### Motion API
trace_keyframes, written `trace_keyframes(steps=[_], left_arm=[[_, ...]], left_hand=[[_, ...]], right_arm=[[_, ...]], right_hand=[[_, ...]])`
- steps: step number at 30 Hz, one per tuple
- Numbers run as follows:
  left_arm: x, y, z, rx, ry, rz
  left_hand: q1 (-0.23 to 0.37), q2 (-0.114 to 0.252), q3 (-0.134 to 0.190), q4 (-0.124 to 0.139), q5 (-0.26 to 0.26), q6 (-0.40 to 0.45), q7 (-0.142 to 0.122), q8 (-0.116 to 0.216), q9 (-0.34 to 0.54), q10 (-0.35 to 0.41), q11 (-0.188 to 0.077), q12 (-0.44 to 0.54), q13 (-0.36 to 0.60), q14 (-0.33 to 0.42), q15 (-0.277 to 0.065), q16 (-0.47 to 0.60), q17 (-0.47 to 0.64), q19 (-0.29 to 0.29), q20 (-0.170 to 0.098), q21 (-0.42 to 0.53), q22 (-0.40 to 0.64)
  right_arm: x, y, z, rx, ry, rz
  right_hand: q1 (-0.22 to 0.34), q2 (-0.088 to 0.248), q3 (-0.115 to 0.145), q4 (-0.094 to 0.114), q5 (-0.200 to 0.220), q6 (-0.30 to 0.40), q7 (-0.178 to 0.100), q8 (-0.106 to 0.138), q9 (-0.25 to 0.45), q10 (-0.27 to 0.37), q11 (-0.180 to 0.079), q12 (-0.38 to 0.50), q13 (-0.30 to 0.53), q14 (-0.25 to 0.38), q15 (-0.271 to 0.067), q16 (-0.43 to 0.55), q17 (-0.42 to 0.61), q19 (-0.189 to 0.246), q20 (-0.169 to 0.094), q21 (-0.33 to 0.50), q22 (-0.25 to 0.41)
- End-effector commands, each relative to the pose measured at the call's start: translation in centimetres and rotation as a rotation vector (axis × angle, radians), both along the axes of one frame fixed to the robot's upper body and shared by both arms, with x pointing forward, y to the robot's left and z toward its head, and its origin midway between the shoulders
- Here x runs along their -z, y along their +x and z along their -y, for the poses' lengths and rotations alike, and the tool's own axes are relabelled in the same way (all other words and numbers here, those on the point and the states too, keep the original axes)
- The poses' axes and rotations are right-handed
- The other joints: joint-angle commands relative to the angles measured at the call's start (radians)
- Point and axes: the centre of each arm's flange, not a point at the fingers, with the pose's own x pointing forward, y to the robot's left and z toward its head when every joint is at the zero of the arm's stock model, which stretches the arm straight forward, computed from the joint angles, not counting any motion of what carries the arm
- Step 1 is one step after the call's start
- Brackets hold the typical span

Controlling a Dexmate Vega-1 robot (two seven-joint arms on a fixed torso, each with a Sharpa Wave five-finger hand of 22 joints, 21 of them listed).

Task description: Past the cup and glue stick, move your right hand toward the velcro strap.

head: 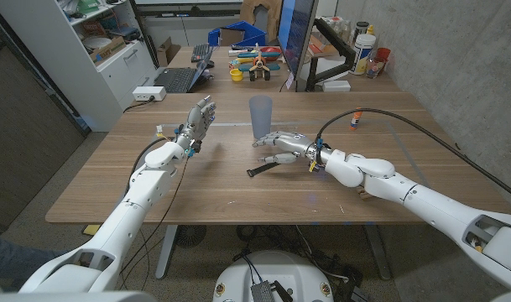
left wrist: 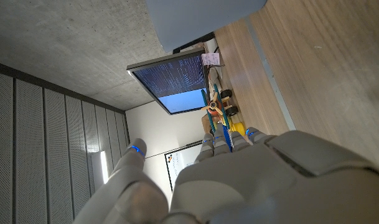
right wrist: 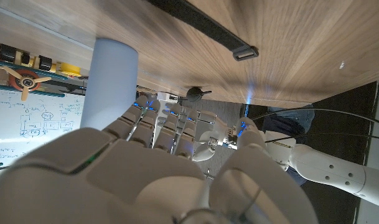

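Observation:
A black velcro strap (head: pixel 260 171) lies on the wooden table (head: pixel 138 189) near its middle; in the right wrist view the strap (right wrist: pixel 205 26) ends in a small buckle. My right hand (head: pixel 280 145) hovers just behind the strap with fingers spread and holds nothing. A pale blue cup (head: pixel 261 117) stands upright right behind that hand, and the cup (right wrist: pixel 115 73) also appears beyond its fingers (right wrist: pixel 153 127). A small glue stick (head: pixel 354 122) stands far to the right. My left hand (head: pixel 200 118) is raised left of the cup, fingers apart and empty.
A thick black cable (head: pixel 423 132) arcs over the table's right side to my right arm. A laptop (head: pixel 179 78), a monitor (head: pixel 299 38), toys (head: pixel 256 65) and bottles (head: pixel 366 49) crowd the back. The monitor (left wrist: pixel 172 79) shows past my left hand (left wrist: pixel 239 180).

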Motion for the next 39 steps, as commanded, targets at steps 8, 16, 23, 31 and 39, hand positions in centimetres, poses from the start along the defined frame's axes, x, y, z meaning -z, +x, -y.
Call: trace_keyframes(steps=[8,16,23,31,39], left_arm=[[-0.3,-0.2,0.2,-0.004,0.013,-0.003],[-0.5,-0.3,0.5,-0.006,0.016,-0.001],[-0.4,-0.3,0.6,-0.007,0.015,-0.002],[-0.2,-0.2,0.7,-0.007,0.01,-0.007],[-0.3,0.0,0.6,-0.001,0.005,0.003]], left_hand=[[0.009,0.001,-0.005,0.002,0.01,0.005,-0.002,0.005,0.005,-0.005,-0.005,0.002,0.002,-0.019,0.0,0.001,0.004,-0.062,0.008,-0.001,0.006],[0.01,0.002,-0.007,0.002,0.01,0.005,-0.002,0.005,0.005,-0.006,-0.005,0.002,0.002,-0.02,0.0,0.001,0.004,-0.063,0.009,-0.001,0.006],[0.011,0.002,-0.008,0.002,0.01,0.005,-0.001,0.005,0.005,-0.007,-0.005,0.001,0.002,-0.021,0.0,0.001,0.004,-0.063,0.008,-0.001,0.006],[0.011,0.003,-0.009,0.002,0.011,0.006,-0.001,0.005,0.005,-0.006,-0.005,0.001,0.002,-0.021,0.001,0.001,0.004,-0.063,0.008,-0.001,0.006],[0.012,0.004,-0.01,0.003,0.011,0.007,0.0,0.005,0.005,-0.007,-0.004,0.001,0.002,-0.023,0.001,0.0,0.004,-0.065,0.008,-0.001,0.006]], right_arm=[[1.2,1.2,-0.1,0.025,-0.024,-0.039],[1.6,1.5,0.2,0.035,-0.023,-0.047],[1.9,1.7,0.3,0.038,-0.021,-0.057],[1.9,1.8,0.3,0.035,-0.021,-0.059],[1.7,1.8,0.3,0.042,-0.026,-0.053]], right_hand=[[0.003,0.008,0.009,-0.001,0.005,0.009,0.002,0.004,0.004,0.004,0.006,-0.003,0.004,-0.004,-0.049,-0.001,0.006,0.003,-0.044,-0.007,0.004],[0.004,0.01,0.01,-0.001,0.005,0.009,0.002,0.004,0.004,0.004,0.009,-0.004,0.004,-0.004,-0.051,-0.002,0.006,0.004,-0.044,-0.01,0.004],[0.005,0.011,0.01,-0.001,0.005,0.011,0.002,0.004,0.004,0.005,0.008,-0.004,0.004,-0.004,-0.049,-0.002,0.006,0.005,-0.043,-0.012,0.004],[0.006,0.013,0.011,-0.001,0.005,0.011,0.0,0.004,0.004,0.007,0.008,-0.004,0.004,-0.003,-0.05,-0.002,0.006,0.006,-0.043,-0.016,0.004],[0.007,0.014,0.011,-0.001,0.004,0.012,0.001,0.004,0.004,0.007,0.007,-0.005,0.005,-0.001,-0.051,-0.001,0.006,0.007,-0.043,-0.019,0.004]])
